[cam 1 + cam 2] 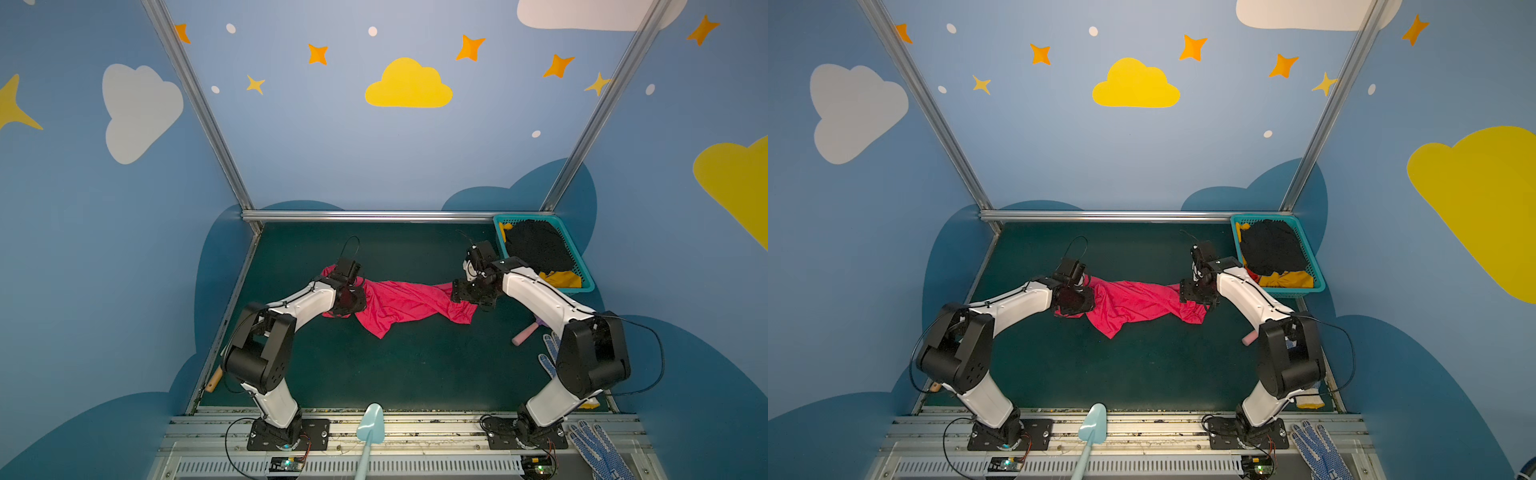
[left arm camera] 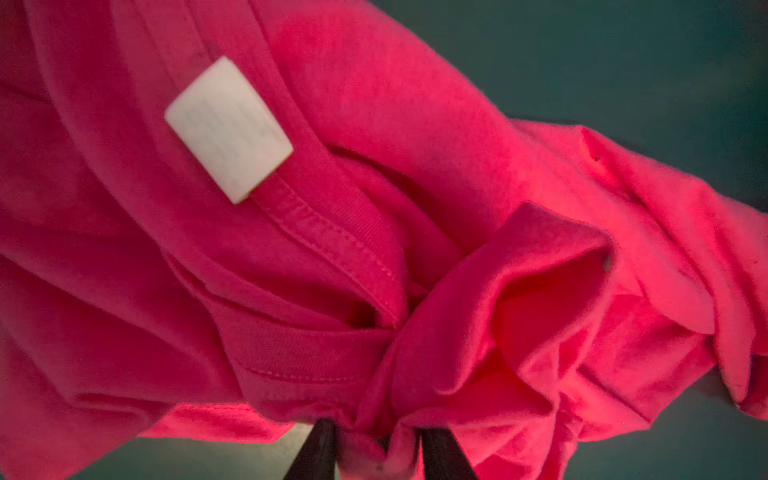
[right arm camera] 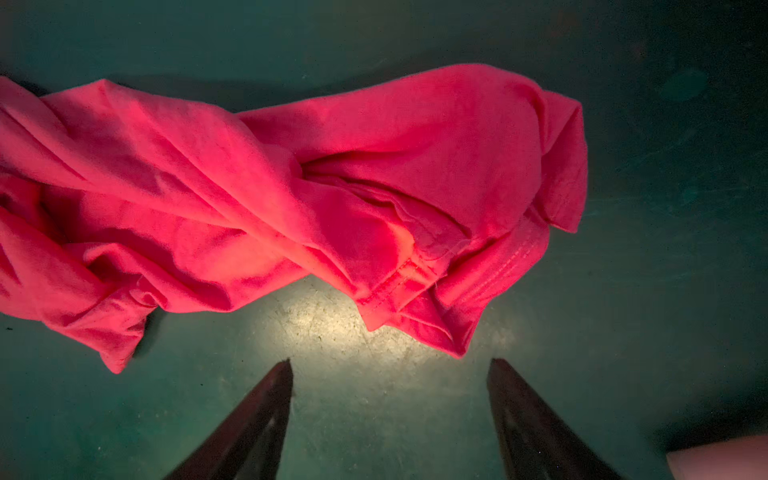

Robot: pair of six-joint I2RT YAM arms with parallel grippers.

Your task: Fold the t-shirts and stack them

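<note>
On the middle of the green mat [image 1: 374, 374] the pink t-shirt [image 1: 399, 303] is seen crumpled. Its left end is pinched in the left gripper [image 2: 376, 457]. The right gripper [image 3: 390, 365] is held open; the right end should be grabbed next, then spread flat.

Crumpled pink-red t-shirt [image 1: 399, 303] lies centrally; black t-shirt [image 1: 536, 245] overlies mustard t-shirt [image 1: 565, 279].

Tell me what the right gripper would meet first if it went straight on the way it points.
Probably the bare green mat, just short of the hem of the pink t-shirt; the open fingers of the right gripper frame that patch. Depth is unclear, so the hem could come first.
</note>
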